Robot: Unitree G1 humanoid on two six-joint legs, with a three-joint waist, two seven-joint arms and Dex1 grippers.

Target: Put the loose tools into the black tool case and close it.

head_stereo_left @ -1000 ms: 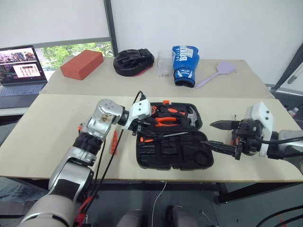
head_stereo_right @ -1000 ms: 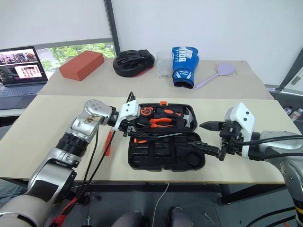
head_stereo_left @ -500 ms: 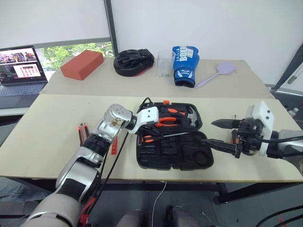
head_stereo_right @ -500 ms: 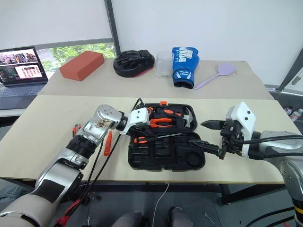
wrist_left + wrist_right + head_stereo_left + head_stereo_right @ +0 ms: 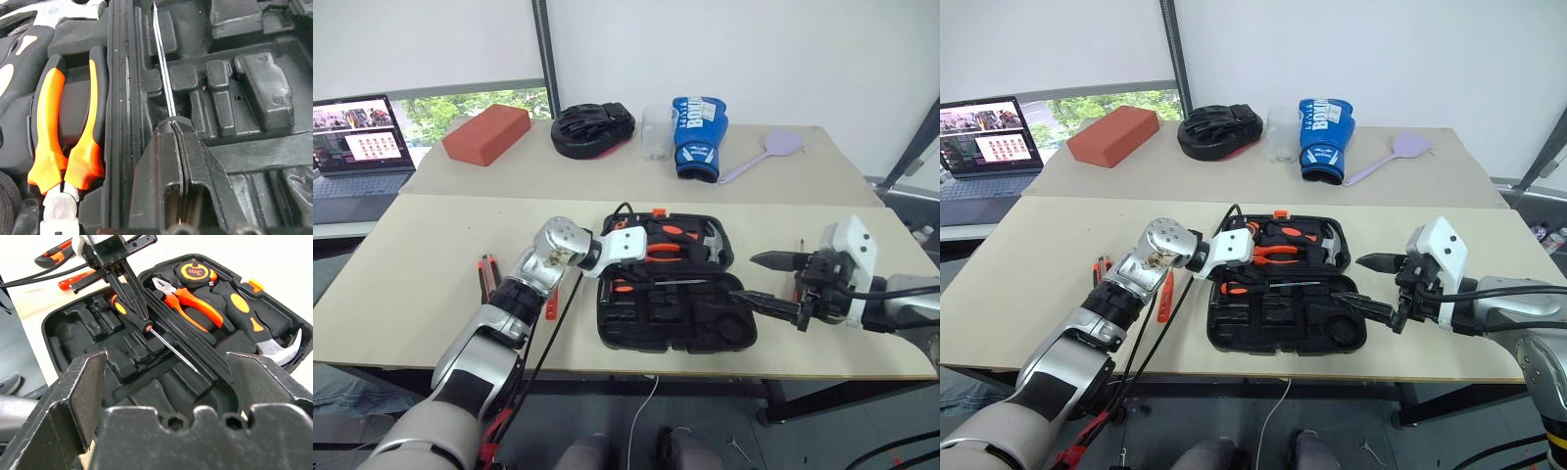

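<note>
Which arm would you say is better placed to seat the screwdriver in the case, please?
Left. Its end effector is already at the screwdriver, shut but empty, over the black tool case, while the right end effector hovers open beside the case.

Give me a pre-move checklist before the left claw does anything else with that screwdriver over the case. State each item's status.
1. Black tool case lid open: ok.
2. Left claw shut on the screwdriver handle: not ok; it is shut but empty.
3. Screwdriver fully seated in its recess: cannot tell; its shaft lies along the hinge ridge.
4. Right claw open, at the case's right edge, apart from the tools: ok.
5. All loose tools in the case: not ok; the utility knife and an orange tool lie on the table.
</note>
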